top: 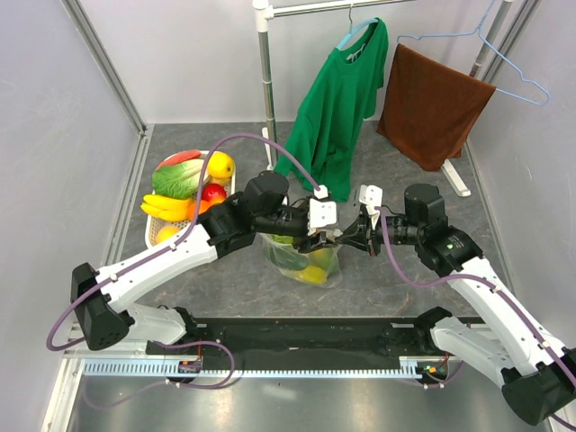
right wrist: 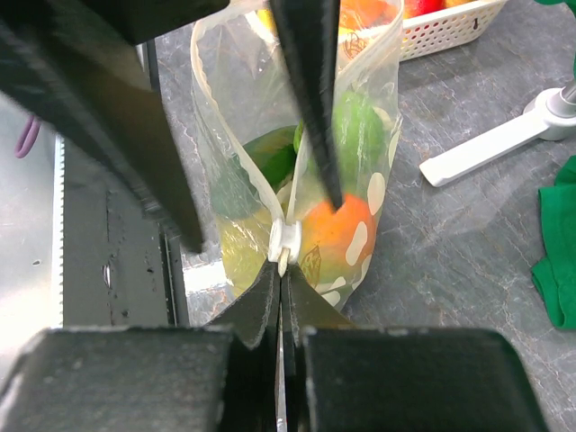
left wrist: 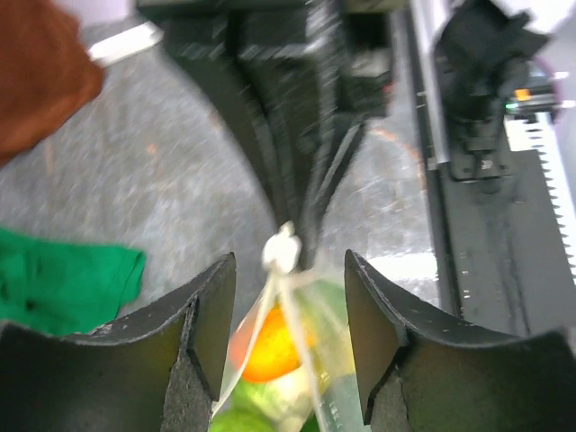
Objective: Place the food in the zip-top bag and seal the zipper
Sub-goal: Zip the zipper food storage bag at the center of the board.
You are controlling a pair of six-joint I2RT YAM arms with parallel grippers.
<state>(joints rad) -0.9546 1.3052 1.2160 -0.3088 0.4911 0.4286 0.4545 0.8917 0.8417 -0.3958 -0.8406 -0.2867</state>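
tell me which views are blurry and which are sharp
top external: sharp and evenly lit; left wrist: right gripper smeared by blur, orange fruit soft; right wrist: zip-top bag crisp in the middle, its own jaws soft at the bottom

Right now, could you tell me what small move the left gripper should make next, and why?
Probably close the left gripper on the zipper. Its jaws stand open astride it, the right gripper is shut on that strip's end, and the zip-top bag's mouth gapes above the food.
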